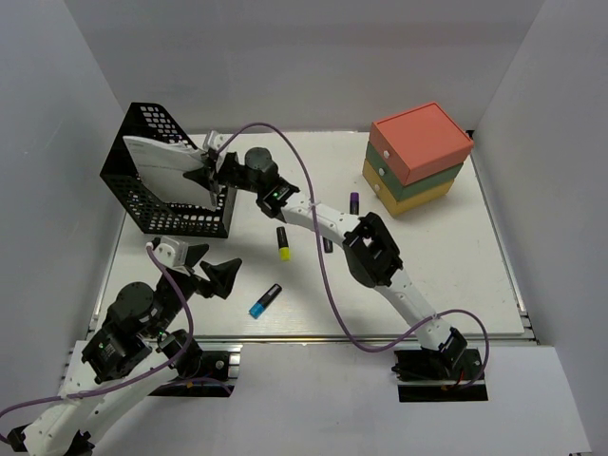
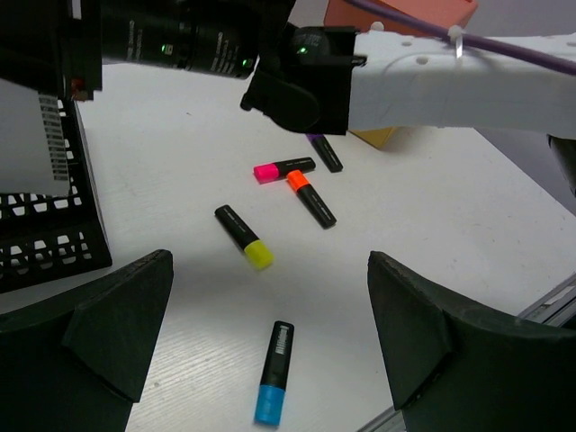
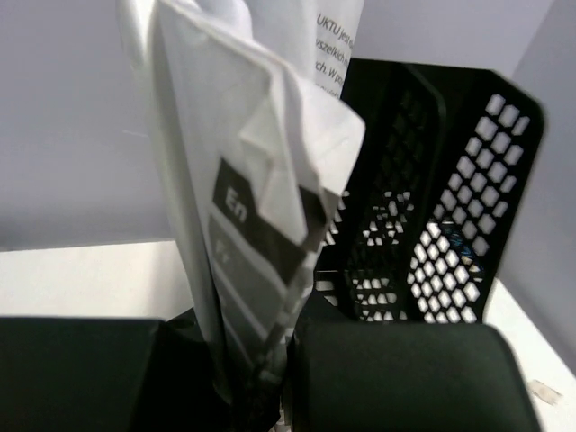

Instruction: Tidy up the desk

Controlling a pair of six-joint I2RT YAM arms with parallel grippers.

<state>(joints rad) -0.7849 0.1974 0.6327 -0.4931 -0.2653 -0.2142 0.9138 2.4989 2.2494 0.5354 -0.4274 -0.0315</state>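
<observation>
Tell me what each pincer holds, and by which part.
Right pincer grips folded white papers by one edge, at the mesh basket; left pincer is open, empty.

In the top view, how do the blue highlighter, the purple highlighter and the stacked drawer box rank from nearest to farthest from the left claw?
1. Blue highlighter, just right of the left claw, at the front.
2. Purple highlighter, farther back, toward the middle.
3. Stacked drawer box, far right corner.

arms (image 1: pixel 410 302): white links, black joints | cable (image 1: pixel 328 294): purple | left tool (image 2: pixel 270 288): black
</observation>
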